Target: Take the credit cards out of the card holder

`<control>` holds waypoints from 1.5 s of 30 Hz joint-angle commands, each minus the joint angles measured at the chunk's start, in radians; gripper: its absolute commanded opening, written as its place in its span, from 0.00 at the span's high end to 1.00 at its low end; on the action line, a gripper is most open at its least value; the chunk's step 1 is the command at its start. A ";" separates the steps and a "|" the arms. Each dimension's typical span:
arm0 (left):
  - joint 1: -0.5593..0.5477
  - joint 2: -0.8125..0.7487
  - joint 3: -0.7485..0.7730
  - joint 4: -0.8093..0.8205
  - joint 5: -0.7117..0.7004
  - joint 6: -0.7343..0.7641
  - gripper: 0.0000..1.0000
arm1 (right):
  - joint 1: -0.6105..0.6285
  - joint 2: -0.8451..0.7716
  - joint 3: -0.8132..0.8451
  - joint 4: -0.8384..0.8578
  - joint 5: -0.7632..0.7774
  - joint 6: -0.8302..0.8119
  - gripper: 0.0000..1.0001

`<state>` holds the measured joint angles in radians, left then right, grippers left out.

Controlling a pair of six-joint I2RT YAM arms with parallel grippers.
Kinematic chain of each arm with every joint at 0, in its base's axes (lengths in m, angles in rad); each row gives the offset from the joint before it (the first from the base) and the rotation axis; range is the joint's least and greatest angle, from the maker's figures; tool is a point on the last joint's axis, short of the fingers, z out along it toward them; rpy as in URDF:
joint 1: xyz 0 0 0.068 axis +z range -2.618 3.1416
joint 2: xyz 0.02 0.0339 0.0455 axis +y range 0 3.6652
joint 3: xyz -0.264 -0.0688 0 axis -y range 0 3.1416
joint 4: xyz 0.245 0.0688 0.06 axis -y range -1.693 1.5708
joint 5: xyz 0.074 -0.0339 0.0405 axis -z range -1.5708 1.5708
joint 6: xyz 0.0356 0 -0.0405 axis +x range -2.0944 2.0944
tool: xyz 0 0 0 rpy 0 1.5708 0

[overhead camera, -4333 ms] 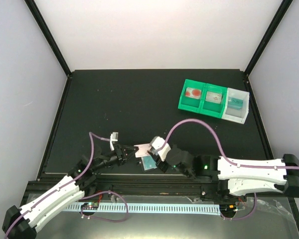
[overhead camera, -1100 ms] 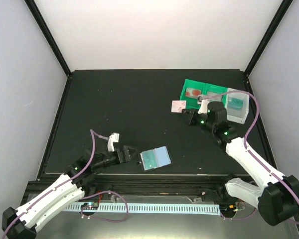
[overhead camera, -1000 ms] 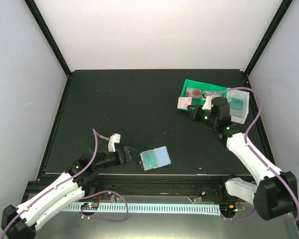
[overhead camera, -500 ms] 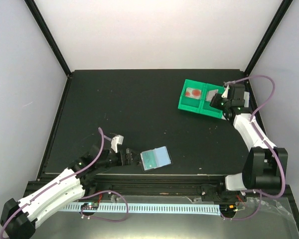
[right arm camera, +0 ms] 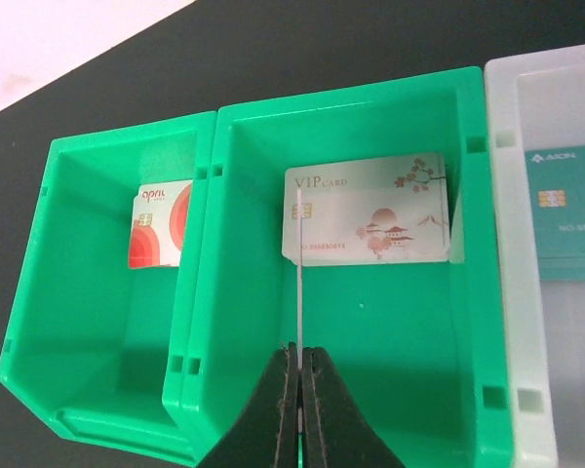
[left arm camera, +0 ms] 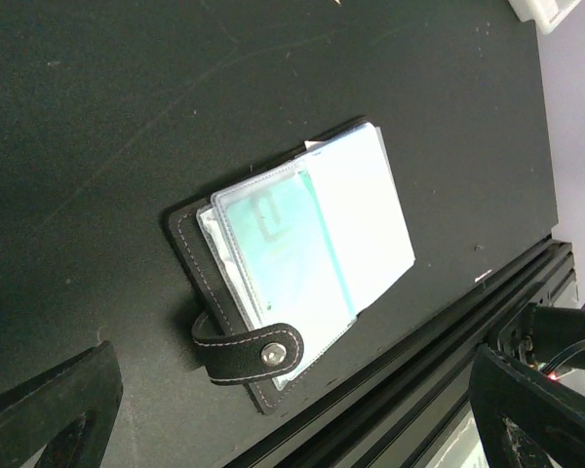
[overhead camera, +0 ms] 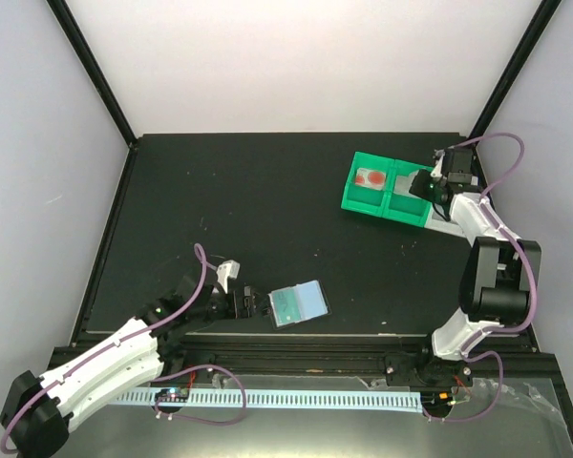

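Tray (right arm camera: 97,292): green-and-white, three compartments, at two o'clock on the table; each compartment already has a card lying flat.
Card holder (overhead camera: 298,304): open at six o'clock by the near edge, a teal card (left arm camera: 283,249) still in its sleeve.
Held card (right arm camera: 299,273): edge-on above the middle compartment; best released low and level so it drops flat onto the VIP card (right arm camera: 370,222).
Right gripper (right arm camera: 299,382): pinched on that card; arm stretched far out, wrist pitched down.
Left gripper (left arm camera: 273,409): fingers wide apart, low, aimed at the wallet's strap.
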<state>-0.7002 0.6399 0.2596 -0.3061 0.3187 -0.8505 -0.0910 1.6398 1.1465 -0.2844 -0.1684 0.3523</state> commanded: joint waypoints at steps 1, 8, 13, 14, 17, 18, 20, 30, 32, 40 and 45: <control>0.002 0.003 0.032 0.005 0.001 0.027 0.01 | -0.024 0.067 0.068 0.011 -0.092 -0.012 0.99; 0.002 0.004 0.042 -0.004 -0.014 0.033 0.01 | -0.035 0.175 0.155 -0.012 -0.151 -0.032 0.99; 0.004 0.016 0.043 -0.010 -0.025 0.031 0.01 | -0.048 0.226 0.189 -0.009 -0.182 -0.031 0.99; 0.005 0.021 0.044 -0.009 -0.024 0.031 0.01 | -0.049 0.237 0.195 -0.005 -0.192 -0.027 0.99; 0.003 0.031 0.043 -0.002 -0.023 0.029 0.01 | -0.053 0.278 0.231 -0.022 -0.206 -0.029 0.99; 0.005 0.035 0.043 0.003 -0.022 0.028 0.01 | -0.056 0.291 0.242 -0.032 -0.210 -0.031 0.99; 0.005 0.043 0.044 0.011 -0.013 0.025 0.01 | -0.064 0.314 0.257 -0.042 -0.219 -0.031 0.99; 0.004 0.074 0.047 0.022 0.012 0.023 0.02 | -0.079 0.367 0.304 -0.060 -0.180 -0.022 0.93; 0.004 0.070 0.045 0.021 0.011 0.023 0.02 | -0.079 0.370 0.309 -0.063 -0.167 -0.019 0.91; 0.005 0.067 0.043 0.015 0.010 0.028 0.02 | -0.079 0.377 0.326 -0.076 -0.104 -0.010 0.85; 0.005 0.070 0.046 0.011 0.010 0.034 0.03 | -0.079 0.359 0.326 -0.087 -0.075 0.030 0.79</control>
<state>-0.7002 0.7132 0.2607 -0.3000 0.3161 -0.8371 -0.1642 2.0003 1.4483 -0.3550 -0.2882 0.3561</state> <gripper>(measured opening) 0.975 0.198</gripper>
